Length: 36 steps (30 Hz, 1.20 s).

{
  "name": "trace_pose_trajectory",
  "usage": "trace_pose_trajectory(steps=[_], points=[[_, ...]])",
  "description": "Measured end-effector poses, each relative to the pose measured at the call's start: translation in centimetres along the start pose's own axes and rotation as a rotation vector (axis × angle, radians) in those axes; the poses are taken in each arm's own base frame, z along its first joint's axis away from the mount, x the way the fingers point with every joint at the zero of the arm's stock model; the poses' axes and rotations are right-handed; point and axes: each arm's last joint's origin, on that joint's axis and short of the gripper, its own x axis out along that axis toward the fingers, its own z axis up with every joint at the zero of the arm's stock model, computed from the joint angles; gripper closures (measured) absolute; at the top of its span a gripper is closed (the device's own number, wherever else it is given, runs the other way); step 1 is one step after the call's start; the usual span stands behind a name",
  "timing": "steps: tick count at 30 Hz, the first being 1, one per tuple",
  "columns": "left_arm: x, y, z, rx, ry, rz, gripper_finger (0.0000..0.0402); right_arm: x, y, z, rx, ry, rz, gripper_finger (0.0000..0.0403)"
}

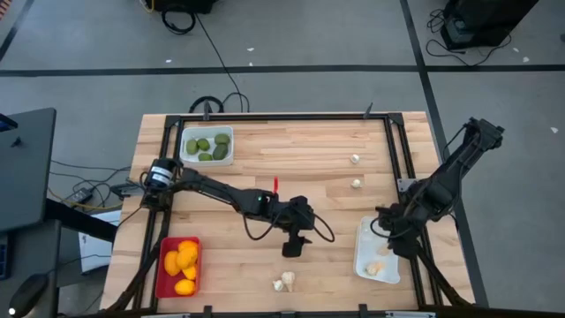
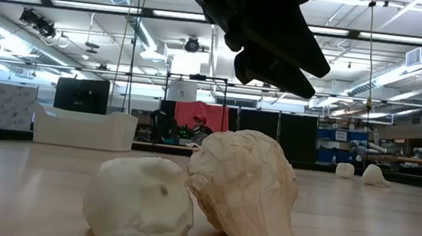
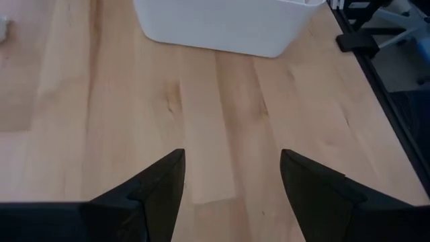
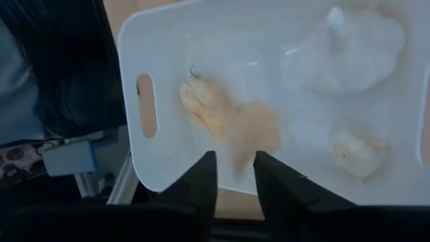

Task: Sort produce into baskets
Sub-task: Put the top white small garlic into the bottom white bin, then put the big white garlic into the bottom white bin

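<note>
My left gripper (image 1: 296, 247) (image 3: 232, 161) hangs open over bare wood at the table's middle, nothing between its fingers. It shows dark at the top of the low view (image 2: 273, 54). Two whitish garlic pieces (image 1: 284, 283) (image 2: 247, 188) lie on the table near the front edge. My right gripper (image 1: 395, 231) (image 4: 235, 165) stands over the right white basket (image 1: 375, 256) (image 4: 269, 40), fingers a little apart. A blurred garlic piece (image 4: 228, 124) shows just past its fingertips. The basket holds two more garlic pieces (image 4: 359, 154). Green fruits fill the far-left white basket (image 1: 207, 146). Yellow-orange fruits fill the red basket (image 1: 178, 265). My right gripper points down at the basket. Whether its fingertips (image 4: 205, 168) touch the blurred garlic piece, I cannot tell. The piece's lower end (image 4: 243, 158) shows in the gap between them, and the rest lies against the basket's floor.
Two more garlic pieces (image 1: 355, 159) (image 1: 357, 184) lie on the wood at the far right. A small red thing (image 1: 275, 184) stands beside the left arm. A black frame (image 1: 282, 117) runs round the table. Bare wood lies between the baskets.
</note>
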Motion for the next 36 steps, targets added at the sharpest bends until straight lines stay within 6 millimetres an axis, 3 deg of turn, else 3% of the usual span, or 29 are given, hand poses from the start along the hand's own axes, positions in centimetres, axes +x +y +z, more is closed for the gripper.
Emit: trace_pose_trajectory(steps=[8, 17, 24, 29, 36], points=[[-0.1, -2.6, -1.8, 0.010, 0.143, 0.028, 0.0155, 0.3, 0.2, -0.3, 0.050, -0.007, -0.026, 0.0239], [-0.4, -7.9, -3.5, -0.030, 0.212, -0.057, 0.0164, -0.7, 2.3, 0.7, -0.280, -0.252, 0.172, 0.0238], [-0.8, -11.9, -3.9, 0.000, 0.096, 0.000, 0.0164, -0.9, 2.6, 0.9, -0.339, -0.331, 0.182, 0.0238], [-0.5, -12.8, -4.3, 0.020, 0.065, 0.050, 0.0164, -0.9, 2.6, 0.9, -0.339, -0.331, 0.183, 0.0238], [1.3, -13.4, -5.9, -0.012, 0.102, 0.054, 0.0164, -0.7, 2.8, 0.7, -0.337, -0.314, 0.185, 0.0238]])
